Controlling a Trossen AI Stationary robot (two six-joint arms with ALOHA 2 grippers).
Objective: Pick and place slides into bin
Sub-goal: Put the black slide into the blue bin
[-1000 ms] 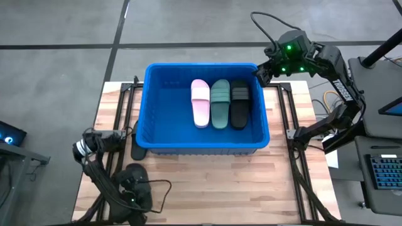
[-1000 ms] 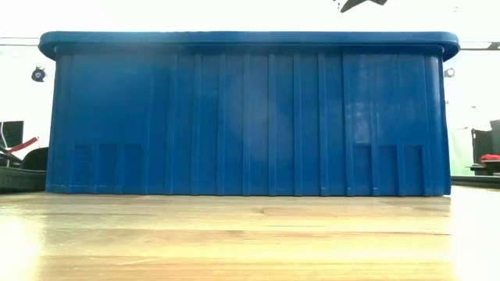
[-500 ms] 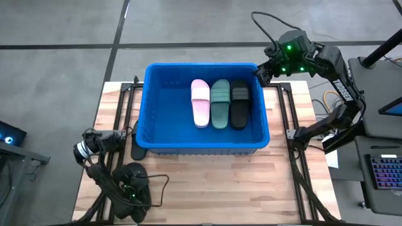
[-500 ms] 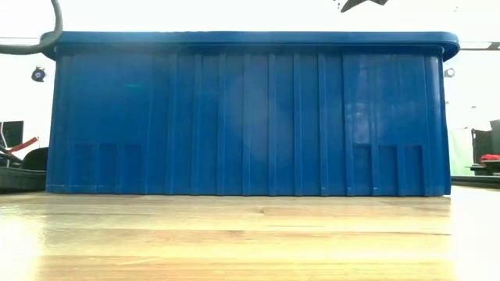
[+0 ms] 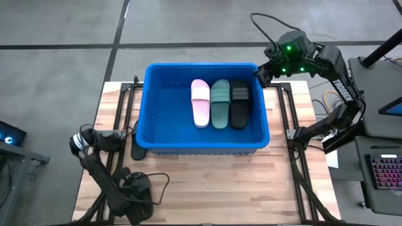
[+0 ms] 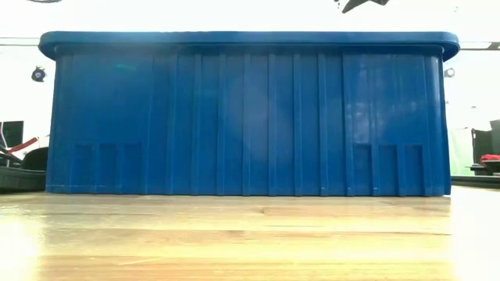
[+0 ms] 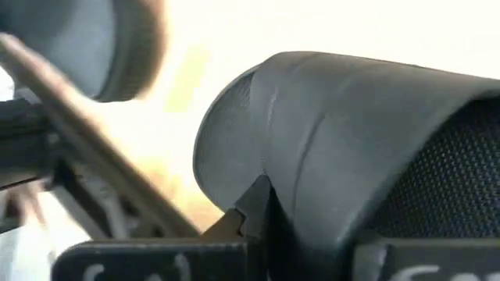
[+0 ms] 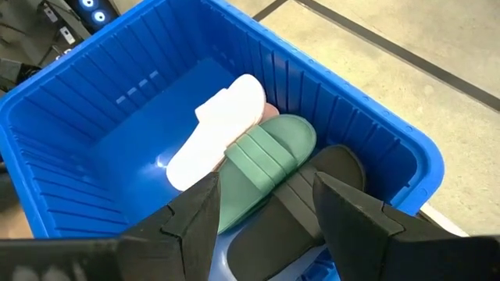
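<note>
Lying side by side inside the large bright blue plastic bin (image 5: pixel 160 110), the pink, green and black foam slides (image 5: pixel 220 103) look delivered (right pincer (image 5: pixel 262 73) wide at its far corner, left pincer (image 5: pixel 85 139) closed in front of it), so lifting in another dark slide seems next.

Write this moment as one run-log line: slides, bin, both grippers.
slides: three side by side in bin | right gripper: open, empty, over bin's far right corner | left gripper: shut, in front of bin's near left corner
</note>
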